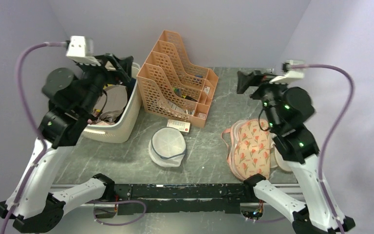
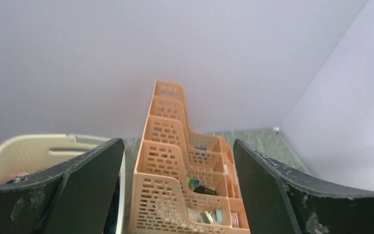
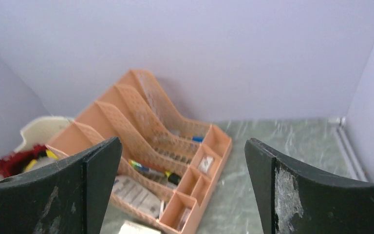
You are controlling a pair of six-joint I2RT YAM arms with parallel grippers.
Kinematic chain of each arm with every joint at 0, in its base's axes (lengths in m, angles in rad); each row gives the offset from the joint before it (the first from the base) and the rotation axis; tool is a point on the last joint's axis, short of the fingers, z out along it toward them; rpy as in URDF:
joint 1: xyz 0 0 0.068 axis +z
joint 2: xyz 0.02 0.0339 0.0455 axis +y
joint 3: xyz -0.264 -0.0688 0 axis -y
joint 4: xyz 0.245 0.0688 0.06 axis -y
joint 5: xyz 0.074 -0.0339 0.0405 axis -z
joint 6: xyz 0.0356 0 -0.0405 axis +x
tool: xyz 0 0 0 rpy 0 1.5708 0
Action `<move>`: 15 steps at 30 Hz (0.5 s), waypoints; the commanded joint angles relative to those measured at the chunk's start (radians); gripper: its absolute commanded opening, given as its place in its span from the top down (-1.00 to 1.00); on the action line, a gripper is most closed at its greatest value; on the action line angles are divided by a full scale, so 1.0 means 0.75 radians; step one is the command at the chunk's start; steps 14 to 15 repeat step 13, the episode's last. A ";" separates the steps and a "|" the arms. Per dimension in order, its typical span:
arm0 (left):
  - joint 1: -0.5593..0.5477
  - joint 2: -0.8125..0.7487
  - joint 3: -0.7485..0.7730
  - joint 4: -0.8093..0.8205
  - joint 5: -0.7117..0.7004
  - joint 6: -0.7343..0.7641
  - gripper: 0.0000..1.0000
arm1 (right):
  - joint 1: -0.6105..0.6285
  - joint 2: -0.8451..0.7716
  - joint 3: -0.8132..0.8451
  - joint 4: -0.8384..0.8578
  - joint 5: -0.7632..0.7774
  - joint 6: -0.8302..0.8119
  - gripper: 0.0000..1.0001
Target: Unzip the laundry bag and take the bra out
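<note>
Whitish-grey round mesh laundry bag (image 1: pixel 168 146) sits just in front of peach slotted plastic organizer (image 1: pixel 177 80). Left gripper (image 2: pixel 177 146) left of organizer, right gripper (image 3: pixel 182 141) right of it; both spread wide, empty.

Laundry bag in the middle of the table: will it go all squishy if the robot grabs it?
Probably squishy: the laundry bag is thin see-through mesh, and its near side looks crumpled. It is likely light, being mostly netting. It probably won't roll, since it sits slumped on the table.
</note>
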 commanded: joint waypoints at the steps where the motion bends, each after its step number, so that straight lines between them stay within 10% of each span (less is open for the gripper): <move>1: 0.008 -0.050 0.109 0.031 0.040 0.093 -0.89 | 0.034 -0.102 0.119 -0.021 0.068 -0.130 -1.00; 15: 0.008 -0.130 0.146 -0.035 0.008 0.068 -0.89 | 0.031 -0.194 0.132 0.020 0.115 -0.118 -1.00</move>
